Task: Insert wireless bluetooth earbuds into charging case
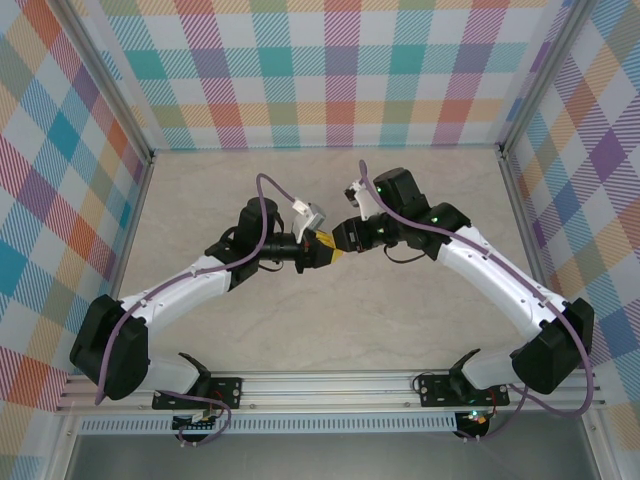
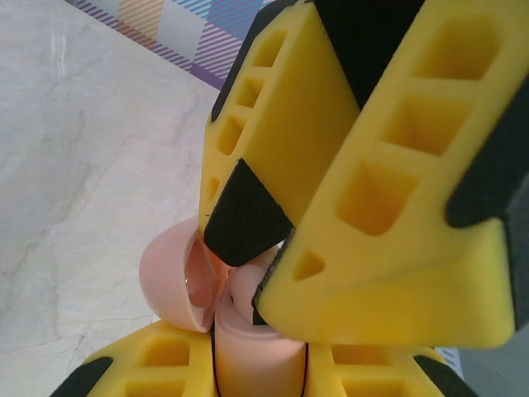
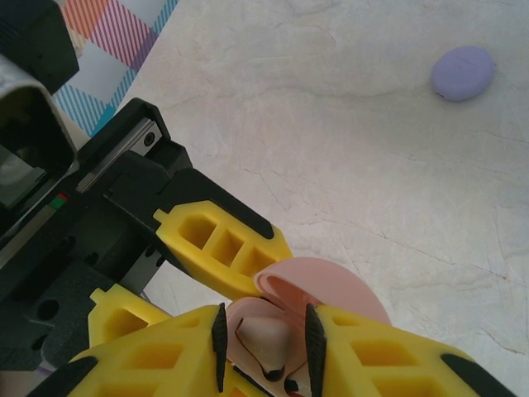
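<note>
**Earbud meets case above the middle of the table**

The two arms meet tip to tip over the centre of the marbled table (image 3: 331, 149), the left reaching in from about 7 o'clock and the right from about 4 o'clock in the top view. The left gripper (image 1: 322, 248) is clamped on the base of a pink charging case (image 2: 258, 360) and holds it off the table. The case's lid (image 2: 175, 281) is swung open toward 9 o'clock in the left wrist view.

The right gripper (image 3: 266, 351) comes down on the open case from 12 o'clock in that same view. Its jaws stand a little apart around a small pale pink earbud (image 3: 263, 335) at the mouth of the case. Whether they press it or merely flank it cannot be told.

A lilac oval object (image 3: 463, 73) – probably a second case, shut – lies on the table at 2 o'clock in the right wrist view, well apart.

The earbud is likely very light, hard-shelled, smooth and rounded, so it will squirt out of a skewed pinch. It is best held by its two flanks with the seating end left free. The case looks light and rigid too, but its hinged lid swings loosely – the grip belongs on the base, clear of the hinge.
</note>
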Robot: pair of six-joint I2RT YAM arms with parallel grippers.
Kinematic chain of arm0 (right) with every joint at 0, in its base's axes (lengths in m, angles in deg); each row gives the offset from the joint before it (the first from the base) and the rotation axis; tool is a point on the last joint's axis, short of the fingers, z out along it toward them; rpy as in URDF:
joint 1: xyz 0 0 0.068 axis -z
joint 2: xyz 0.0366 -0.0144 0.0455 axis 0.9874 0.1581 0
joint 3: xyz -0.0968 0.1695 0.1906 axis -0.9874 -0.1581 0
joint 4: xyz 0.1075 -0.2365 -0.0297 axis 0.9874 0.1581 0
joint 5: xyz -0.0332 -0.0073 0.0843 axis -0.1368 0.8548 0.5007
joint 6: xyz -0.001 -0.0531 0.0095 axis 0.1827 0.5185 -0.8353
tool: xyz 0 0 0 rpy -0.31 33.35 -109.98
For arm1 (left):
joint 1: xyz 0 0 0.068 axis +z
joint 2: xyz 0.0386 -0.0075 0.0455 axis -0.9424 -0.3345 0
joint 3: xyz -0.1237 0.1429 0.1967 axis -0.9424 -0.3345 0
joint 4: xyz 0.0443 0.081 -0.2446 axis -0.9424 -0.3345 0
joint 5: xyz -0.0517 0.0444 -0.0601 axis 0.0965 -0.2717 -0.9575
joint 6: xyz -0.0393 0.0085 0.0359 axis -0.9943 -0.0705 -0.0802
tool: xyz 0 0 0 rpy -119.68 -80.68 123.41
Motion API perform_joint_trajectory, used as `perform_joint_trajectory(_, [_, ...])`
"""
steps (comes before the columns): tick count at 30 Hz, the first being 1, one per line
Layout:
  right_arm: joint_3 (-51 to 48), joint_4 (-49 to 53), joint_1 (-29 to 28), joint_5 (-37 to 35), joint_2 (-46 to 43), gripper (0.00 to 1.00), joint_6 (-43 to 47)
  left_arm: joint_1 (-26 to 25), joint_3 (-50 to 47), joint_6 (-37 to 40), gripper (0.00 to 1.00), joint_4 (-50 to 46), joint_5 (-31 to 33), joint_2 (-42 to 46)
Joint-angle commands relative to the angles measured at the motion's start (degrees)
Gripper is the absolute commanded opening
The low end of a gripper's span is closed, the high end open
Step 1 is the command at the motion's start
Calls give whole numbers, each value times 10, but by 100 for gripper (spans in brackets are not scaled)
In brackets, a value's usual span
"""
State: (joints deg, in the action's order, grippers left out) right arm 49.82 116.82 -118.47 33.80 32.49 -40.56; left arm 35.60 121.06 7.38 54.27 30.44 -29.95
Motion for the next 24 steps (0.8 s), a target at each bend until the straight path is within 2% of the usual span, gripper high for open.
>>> perform_joint_trajectory(1, [18, 18, -4, 8, 3, 34, 8, -10, 23, -4, 20, 27, -14, 1])
perform_joint_trajectory(9, [23, 13, -4, -17, -17, 39, 0, -9, 23, 1, 20, 20, -12, 3])
perform_joint_trajectory(17, [-12, -16, 1, -127, -65, 44, -38, -9, 21, 8, 20, 2, 3, 22])
perform_joint_trajectory(24, [-41, -24, 35, -124, -85, 41, -71, -10, 20, 17, 19, -25, 19, 66])
